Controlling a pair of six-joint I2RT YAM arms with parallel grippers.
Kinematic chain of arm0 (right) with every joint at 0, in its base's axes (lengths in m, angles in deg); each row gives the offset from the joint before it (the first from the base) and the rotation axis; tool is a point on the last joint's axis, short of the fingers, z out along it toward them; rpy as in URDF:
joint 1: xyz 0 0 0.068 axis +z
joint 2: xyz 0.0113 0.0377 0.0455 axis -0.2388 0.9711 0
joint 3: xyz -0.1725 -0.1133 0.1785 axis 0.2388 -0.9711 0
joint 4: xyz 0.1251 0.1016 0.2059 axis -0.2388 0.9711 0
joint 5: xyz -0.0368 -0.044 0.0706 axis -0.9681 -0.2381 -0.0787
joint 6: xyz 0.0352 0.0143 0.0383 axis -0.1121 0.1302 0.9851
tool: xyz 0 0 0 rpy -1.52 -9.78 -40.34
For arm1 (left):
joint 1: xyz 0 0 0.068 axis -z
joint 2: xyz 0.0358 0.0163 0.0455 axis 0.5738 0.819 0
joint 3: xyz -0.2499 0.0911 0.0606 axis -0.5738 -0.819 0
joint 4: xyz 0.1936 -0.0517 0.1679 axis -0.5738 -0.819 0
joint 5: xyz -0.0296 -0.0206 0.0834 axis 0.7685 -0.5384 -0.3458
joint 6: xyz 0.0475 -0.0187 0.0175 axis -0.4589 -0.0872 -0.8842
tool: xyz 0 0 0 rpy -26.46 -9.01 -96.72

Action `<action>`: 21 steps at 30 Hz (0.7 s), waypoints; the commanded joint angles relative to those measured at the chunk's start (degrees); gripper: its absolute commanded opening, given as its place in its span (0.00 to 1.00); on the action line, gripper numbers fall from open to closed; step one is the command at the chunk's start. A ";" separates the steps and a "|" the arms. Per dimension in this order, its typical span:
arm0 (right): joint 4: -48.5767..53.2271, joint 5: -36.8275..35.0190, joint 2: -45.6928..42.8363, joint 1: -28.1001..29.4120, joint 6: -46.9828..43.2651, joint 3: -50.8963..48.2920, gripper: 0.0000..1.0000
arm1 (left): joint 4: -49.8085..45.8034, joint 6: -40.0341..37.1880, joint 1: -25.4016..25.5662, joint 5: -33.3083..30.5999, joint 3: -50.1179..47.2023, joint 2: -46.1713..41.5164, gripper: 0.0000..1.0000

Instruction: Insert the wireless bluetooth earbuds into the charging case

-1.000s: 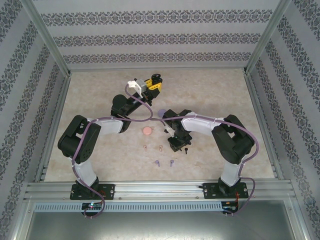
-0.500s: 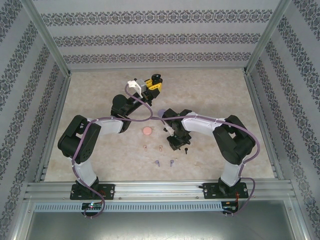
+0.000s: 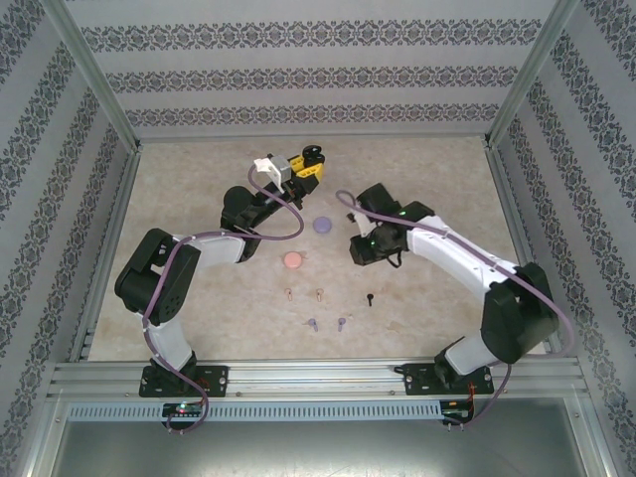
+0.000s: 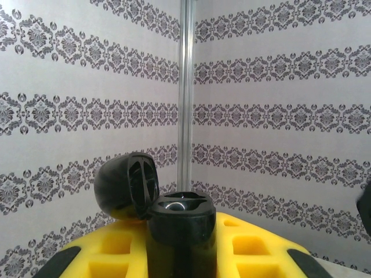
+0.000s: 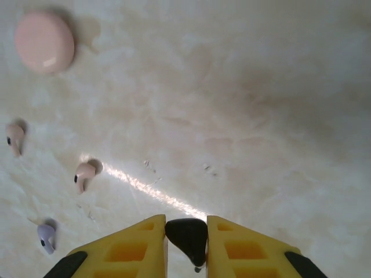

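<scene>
Seating black earbud (image 5: 186,236).
Pinched in right gripper (image 5: 186,227); left gripper (image 4: 181,243) clamps open black case (image 4: 179,211). We'd lower stem-first, square above the case.

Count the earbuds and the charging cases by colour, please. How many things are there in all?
2 pink earbuds
2 purple earbuds
2 black earbuds
1 pink case
1 purple case
1 black case, lid open
Total: 9

Earbuds (image 3: 318,294) before the two cases (image 3: 294,260)
</scene>
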 commanded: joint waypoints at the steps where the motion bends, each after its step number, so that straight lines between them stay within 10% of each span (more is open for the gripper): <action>1: 0.57 0.00 -4.01 -2.81 0.72 4.33 0.21 | 3.81 0.18 -0.71 3.13 2.51 1.03 0.00; 21: -17.91 6.78 -9.24 -6.18 -2.64 24.96 0.23 | 3.81 -1.69 2.88 13.16 10.39 3.58 0.00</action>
